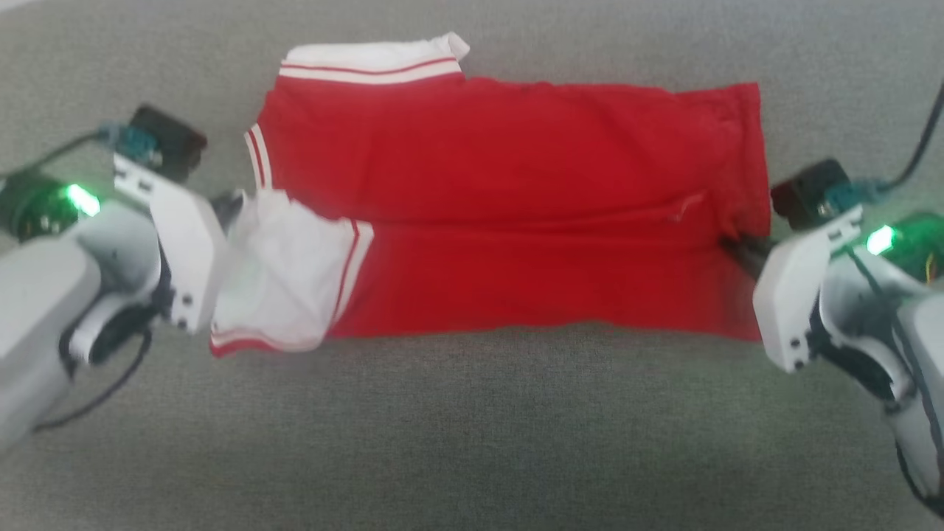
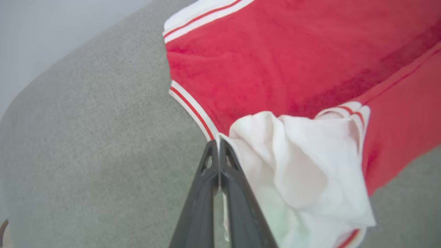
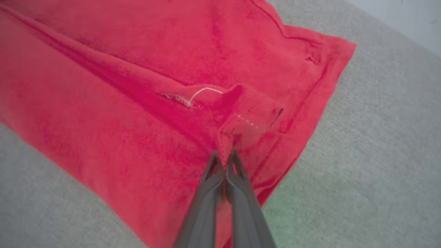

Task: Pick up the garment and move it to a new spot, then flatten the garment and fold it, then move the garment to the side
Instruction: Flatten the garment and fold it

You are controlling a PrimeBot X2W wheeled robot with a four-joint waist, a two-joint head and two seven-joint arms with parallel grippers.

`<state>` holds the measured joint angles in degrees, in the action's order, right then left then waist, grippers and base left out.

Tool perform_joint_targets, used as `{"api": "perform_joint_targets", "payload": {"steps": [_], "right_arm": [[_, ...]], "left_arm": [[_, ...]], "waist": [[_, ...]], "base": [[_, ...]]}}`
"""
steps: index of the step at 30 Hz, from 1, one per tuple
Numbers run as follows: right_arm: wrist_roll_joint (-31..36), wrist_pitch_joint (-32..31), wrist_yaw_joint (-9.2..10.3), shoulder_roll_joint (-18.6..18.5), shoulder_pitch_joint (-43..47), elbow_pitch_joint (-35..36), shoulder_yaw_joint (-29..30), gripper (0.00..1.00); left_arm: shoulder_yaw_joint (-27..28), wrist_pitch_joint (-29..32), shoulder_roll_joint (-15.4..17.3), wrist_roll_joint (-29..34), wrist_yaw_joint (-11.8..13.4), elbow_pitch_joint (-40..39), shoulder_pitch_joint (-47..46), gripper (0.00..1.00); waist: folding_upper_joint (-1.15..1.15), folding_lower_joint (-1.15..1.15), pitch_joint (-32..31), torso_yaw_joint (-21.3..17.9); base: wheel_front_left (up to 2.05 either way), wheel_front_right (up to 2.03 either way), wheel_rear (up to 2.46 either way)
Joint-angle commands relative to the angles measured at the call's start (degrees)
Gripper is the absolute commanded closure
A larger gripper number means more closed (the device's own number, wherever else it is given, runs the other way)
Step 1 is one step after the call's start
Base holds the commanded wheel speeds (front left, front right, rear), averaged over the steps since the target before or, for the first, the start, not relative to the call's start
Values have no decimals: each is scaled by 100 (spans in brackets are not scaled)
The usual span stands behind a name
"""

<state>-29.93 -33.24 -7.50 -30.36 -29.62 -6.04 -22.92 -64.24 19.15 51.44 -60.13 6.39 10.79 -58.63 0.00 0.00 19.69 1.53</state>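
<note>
Left gripper (image 2: pixel 218 146) pinched tight on the edge of the white sleeve panel (image 2: pixel 303 179), fingers together with a sliver of white cloth between them; right gripper (image 3: pixel 225 156) likewise clamped, on a raised fold of red hem at the opposite end; garment (image 1: pixel 501 221) lies stretched lengthwise on the grey fabric surface (image 1: pixel 472 428) between the two arms, doubled over with a long crease through its middle; near sleeve bunched at the left gripper; far sleeve with striped trim lies flat at the top left corner; head view slightly blurred.
</note>
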Motion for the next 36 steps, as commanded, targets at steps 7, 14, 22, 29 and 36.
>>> {"api": "perform_joint_targets", "payload": {"steps": [7,14,22,29,36], "right_arm": [[104,169,1,234,-846,-786,-298,100],[16,364,1,433,-1316,-1480,-763,100],[-188,529,1,479,-1573,-1882,-1109,45],[-235,851,1,397,-1550,-1830,-932,0],[42,1647,1,456,-1168,-1531,-151,0]], "left_arm": [[7,-12,-742,43,-670,1584,-631,100],[-28,93,-1329,-140,-1107,2921,-884,100],[116,268,-1724,-584,-1310,3781,-1028,0],[166,417,-1728,-727,-1337,3824,-1068,0],[224,670,-1538,-927,-1098,3408,-847,0]], "waist": [[0,0,455,-66],[0,0,623,-121],[0,0,515,-152],[0,0,245,-91],[0,0,-49,31]], "base": [[0,0,0],[0,0,0],[0,0,0],[0,0,0],[0,0,0]]}}
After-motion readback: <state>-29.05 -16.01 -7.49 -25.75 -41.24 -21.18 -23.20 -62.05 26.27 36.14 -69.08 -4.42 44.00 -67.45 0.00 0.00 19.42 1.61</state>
